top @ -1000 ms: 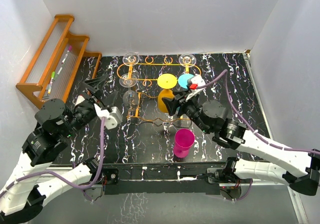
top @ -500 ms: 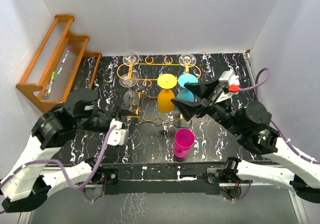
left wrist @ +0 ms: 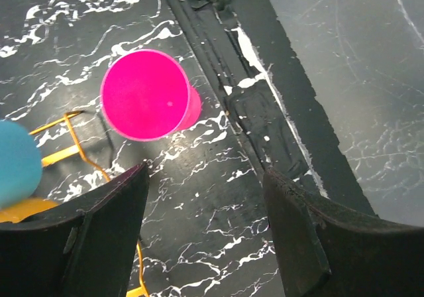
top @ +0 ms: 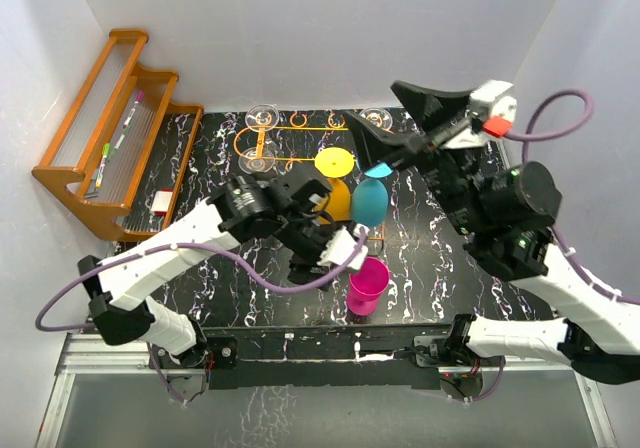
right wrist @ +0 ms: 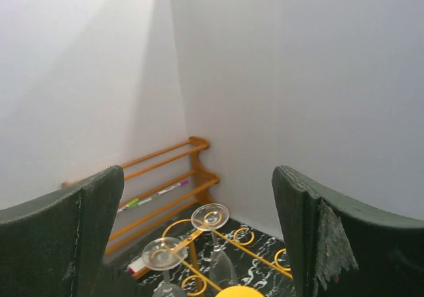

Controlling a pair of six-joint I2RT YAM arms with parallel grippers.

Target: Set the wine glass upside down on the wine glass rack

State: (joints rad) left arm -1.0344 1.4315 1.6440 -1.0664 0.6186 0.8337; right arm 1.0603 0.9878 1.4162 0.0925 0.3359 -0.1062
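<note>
A pink wine glass (top: 366, 284) stands on the black marbled table, in front of the orange wire wine glass rack (top: 310, 128). My left gripper (top: 325, 263) hovers just left of it, open and empty. In the left wrist view the pink wine glass (left wrist: 147, 95) lies beyond the left gripper (left wrist: 205, 244), up and to the left. My right gripper (top: 370, 103) is raised high over the rack's right end, jaws wide apart with nothing between them. From the right gripper (right wrist: 199, 204) I look out over the rack (right wrist: 258, 254) at the white walls and the wooden shelf.
A blue glass (top: 369, 200) and a yellow glass (top: 335, 163) hang upside down in the rack, with clear glasses (top: 262, 116) beside them. A wooden stepped shelf (top: 105, 118) with markers leans at the far left. The table's taped front edge (left wrist: 265, 105) runs near the pink glass.
My left arm swung from the left side across to the centre beside the pink glass. My right gripper opened wide, left the blue glass hanging on the rack and rose high.
</note>
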